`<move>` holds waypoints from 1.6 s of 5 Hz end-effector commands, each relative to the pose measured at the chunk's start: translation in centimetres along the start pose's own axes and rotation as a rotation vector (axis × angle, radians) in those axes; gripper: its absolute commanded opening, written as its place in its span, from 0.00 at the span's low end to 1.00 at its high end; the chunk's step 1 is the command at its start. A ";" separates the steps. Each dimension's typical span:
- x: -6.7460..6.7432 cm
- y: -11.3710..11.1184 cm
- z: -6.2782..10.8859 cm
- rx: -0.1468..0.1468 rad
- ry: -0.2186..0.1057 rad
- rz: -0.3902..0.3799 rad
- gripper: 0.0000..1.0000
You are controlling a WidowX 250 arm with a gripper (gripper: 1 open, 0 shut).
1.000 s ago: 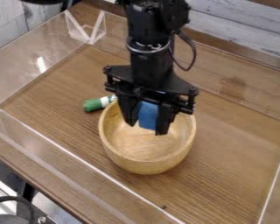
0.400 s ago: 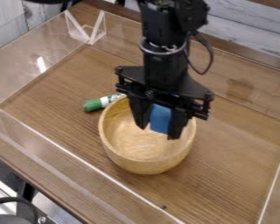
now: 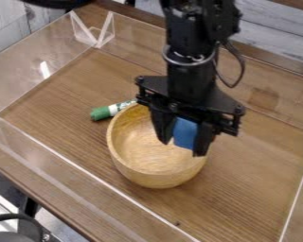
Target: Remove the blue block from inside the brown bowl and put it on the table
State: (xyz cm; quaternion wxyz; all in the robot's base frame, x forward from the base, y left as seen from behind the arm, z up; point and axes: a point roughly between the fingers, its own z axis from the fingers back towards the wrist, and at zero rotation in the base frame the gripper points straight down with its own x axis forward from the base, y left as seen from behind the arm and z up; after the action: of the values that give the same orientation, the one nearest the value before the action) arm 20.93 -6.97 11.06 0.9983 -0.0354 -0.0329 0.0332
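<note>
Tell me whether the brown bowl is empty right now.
Empty. The brown bowl shows only bare wood inside; the blue block is clamped in the gripper over its right rim.

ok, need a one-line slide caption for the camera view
Gripper shut on the blue block, held above the far-right rim of the brown bowl; marker beside it.

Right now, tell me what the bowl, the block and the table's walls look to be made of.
Brown bowl: light wood, matte, grain visible on its thick walls. Blue block, held in the gripper: probably plastic, going by its plain, even bright colour. Table: wood-grain top, possibly laminate; its low walls are clear acrylic or similar, see-through with glare.
</note>
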 end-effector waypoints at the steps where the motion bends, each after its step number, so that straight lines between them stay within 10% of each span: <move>1: 0.3 -1.2 0.6 -0.026 -0.049 -0.022 0.00; 8: -0.2 -4.7 -5.8 -0.026 0.005 -0.077 0.00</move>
State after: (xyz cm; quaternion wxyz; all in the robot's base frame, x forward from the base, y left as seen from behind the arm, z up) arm 20.82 -11.98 4.91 0.9990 -0.0409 -0.0176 -0.0080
